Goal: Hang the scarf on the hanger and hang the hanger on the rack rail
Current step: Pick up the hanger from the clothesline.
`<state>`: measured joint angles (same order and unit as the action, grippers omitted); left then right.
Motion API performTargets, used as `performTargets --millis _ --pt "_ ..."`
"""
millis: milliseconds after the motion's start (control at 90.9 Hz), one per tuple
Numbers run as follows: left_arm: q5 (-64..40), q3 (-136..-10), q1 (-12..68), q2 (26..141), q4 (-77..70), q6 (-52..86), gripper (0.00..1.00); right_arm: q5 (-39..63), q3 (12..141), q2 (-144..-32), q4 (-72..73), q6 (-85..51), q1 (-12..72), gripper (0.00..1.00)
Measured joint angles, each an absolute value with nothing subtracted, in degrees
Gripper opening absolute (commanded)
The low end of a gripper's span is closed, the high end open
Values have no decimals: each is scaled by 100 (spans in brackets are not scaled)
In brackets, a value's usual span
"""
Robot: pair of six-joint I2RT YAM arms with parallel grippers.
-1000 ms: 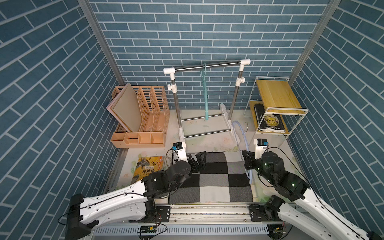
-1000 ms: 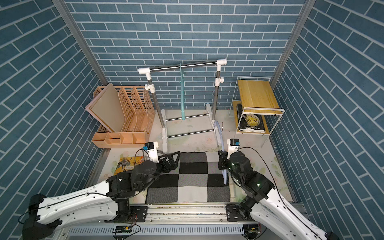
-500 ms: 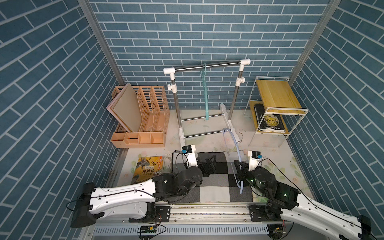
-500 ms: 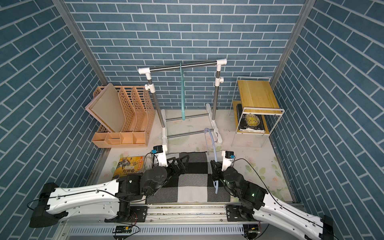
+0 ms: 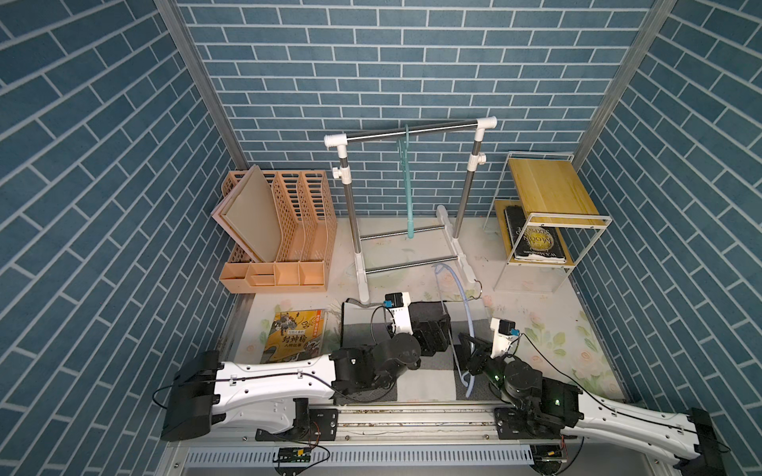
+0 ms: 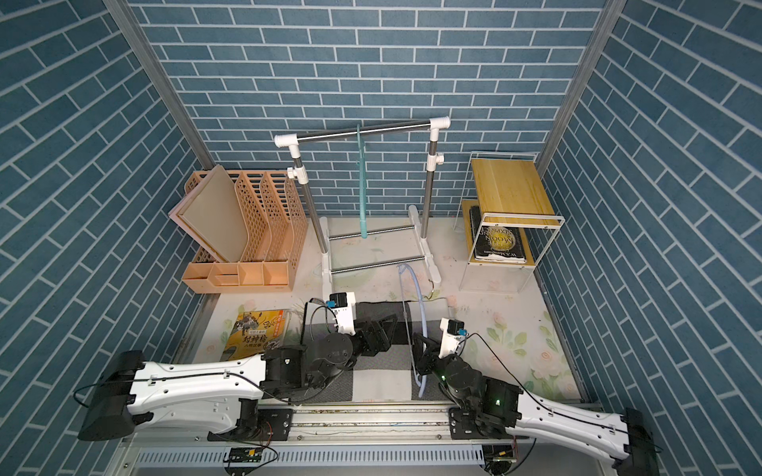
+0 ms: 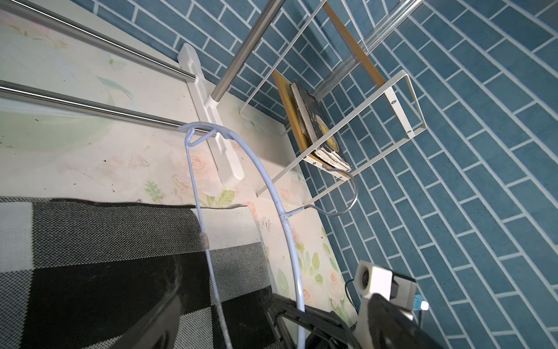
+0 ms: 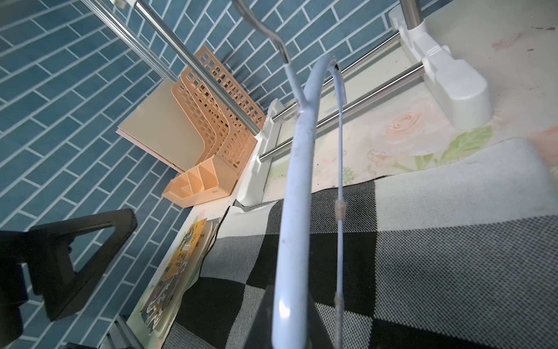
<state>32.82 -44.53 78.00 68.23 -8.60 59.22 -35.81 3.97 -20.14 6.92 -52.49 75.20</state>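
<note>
The black, white and grey checked scarf (image 5: pixel 437 377) (image 6: pixel 379 379) lies flat at the table's front centre. A light blue hanger (image 5: pixel 469 313) (image 6: pixel 420 305) stands on edge over the scarf's right part, with its metal hook toward the right. My right gripper (image 5: pixel 470 354) (image 6: pixel 422 350) is shut on the hanger's curved tube (image 8: pixel 297 181) near its front end. My left gripper (image 5: pixel 431 325) (image 6: pixel 377 329) hangs open well above the scarf (image 7: pixel 105 247), left of the hanger (image 7: pixel 280 205), and holds nothing.
A clothes rack (image 5: pixel 412 134) stands behind the scarf with a teal hanger (image 5: pixel 408 193) on its rail. An orange file organizer (image 5: pixel 288 230) is at the back left and a magazine (image 5: pixel 295 338) lies left of the scarf. A wire shelf (image 5: pixel 548 185) stands at the right.
My right gripper has carried the hanger left and toward the front, from beside the scarf to over its right part. My left gripper has shifted right over the scarf and stayed open.
</note>
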Motion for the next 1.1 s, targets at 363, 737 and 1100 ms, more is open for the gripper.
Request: performTargets --millis 363,737,1100 --pt "3913 -5935 8051 7902 -25 6322 99 -4703 309 -2886 803 -5944 8438 0" --pt "4167 -7693 8044 9496 1564 6361 88 -5050 609 -3828 860 -6420 8538 0" --pt "3721 -8597 7738 10219 2056 5951 84 -5059 620 -3889 854 -6431 8541 0"
